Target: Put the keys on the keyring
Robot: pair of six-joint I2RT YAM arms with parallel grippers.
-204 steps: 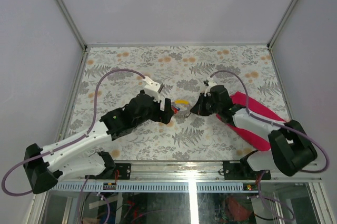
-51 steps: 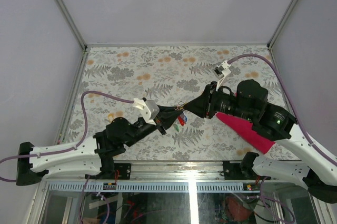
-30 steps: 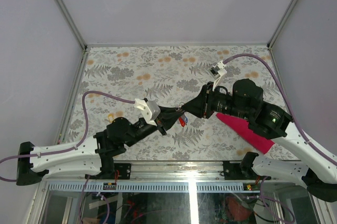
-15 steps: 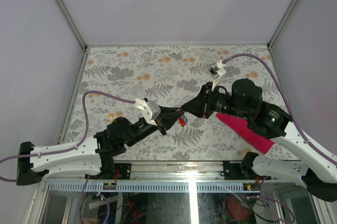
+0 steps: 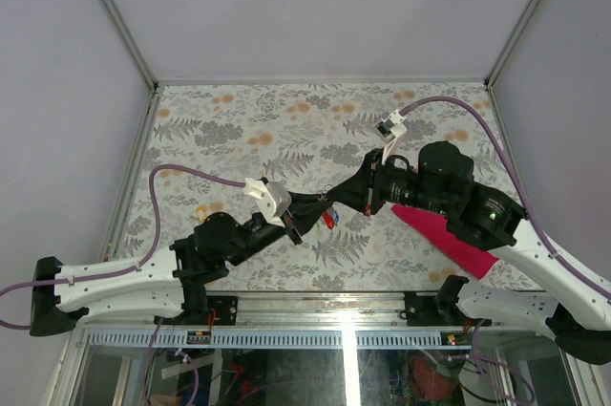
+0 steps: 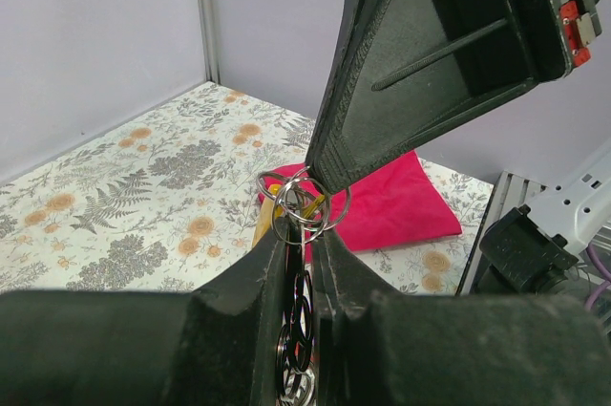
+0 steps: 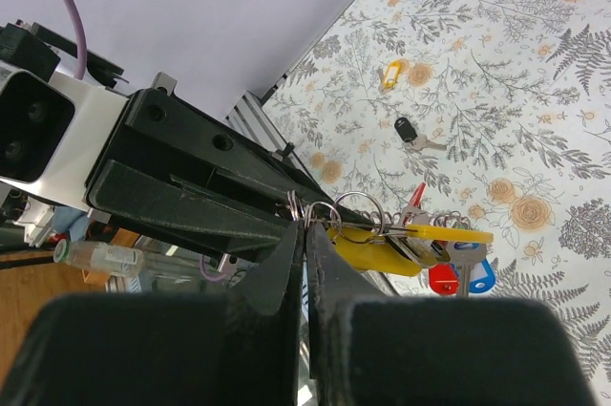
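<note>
**Left gripper** (image 6: 301, 245): the fingers (image 6: 239, 301) stand almost together, clamped on the keyring (image 6: 304, 203). The ring projects just above the fingertips at the centre of the left wrist view. Dark metal parts of the bunch hang down in the narrow slot between the two fingers.

**Right gripper** (image 7: 305, 232): the fingers (image 7: 267, 330) are pressed together with no gap visible. Their tips meet the ring coils at the centre of the right wrist view. Whether a wire is pinched between them cannot be told.

**Keyring position:** it is held above the floral table (image 5: 239, 129), at the centre of the top view, where the two gripper tips converge.

**Keys on the ring:** a yellow plastic head (image 7: 410, 244), a red-headed key (image 7: 441, 279) and a blue-headed key (image 7: 480, 277) hang from the ring. They sit right of centre in the right wrist view.

**Keys off the ring:** a loose yellow key (image 7: 389, 73) and a black-headed key (image 7: 409, 129) lie on the table in the upper centre of the right wrist view. They are near each other but apart, and well apart from the ring.

**Magenta cloth** (image 5: 449, 239): it lies on the table at the right of the top view, partly under the right arm.
</note>
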